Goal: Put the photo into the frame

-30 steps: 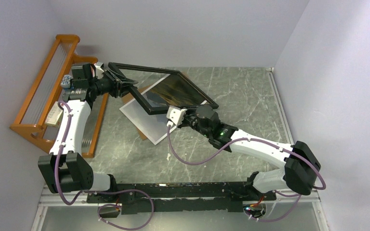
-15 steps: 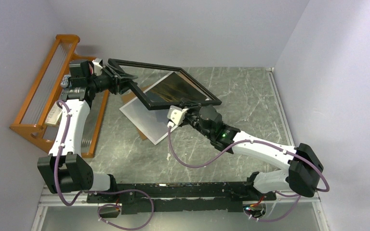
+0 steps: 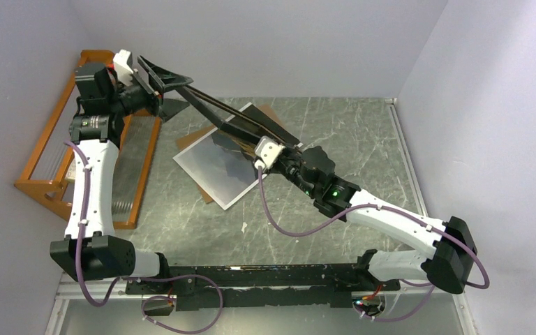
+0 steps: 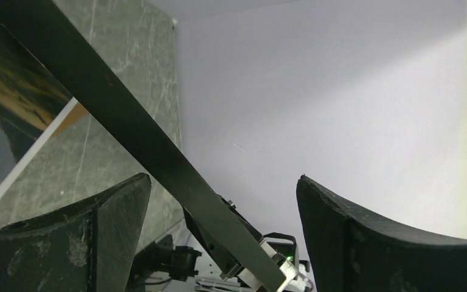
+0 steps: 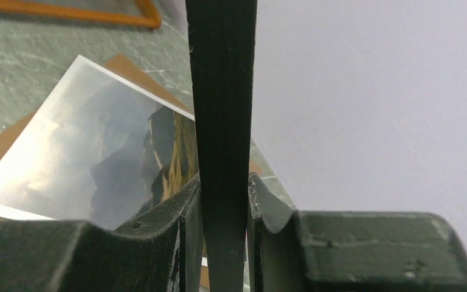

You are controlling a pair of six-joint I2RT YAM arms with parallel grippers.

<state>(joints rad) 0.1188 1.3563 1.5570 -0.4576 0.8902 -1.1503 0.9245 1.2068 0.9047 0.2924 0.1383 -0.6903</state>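
Only right tool (image 5: 223,194) grips frame (image 5: 220,91).

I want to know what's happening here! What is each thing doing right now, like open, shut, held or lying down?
left gripper: open, gripping nothing.
right gripper: shut on the frame's rail.
frame: held up off the table, steeply tilted.
photo: lying flat, picture side up, not in the frame.
backing board: flat on the table, under the photo.
rack: standing by the left wall.

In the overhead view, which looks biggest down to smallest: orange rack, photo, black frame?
1. orange rack
2. photo
3. frame, tilted nearly edge-on and lifted, so unsure
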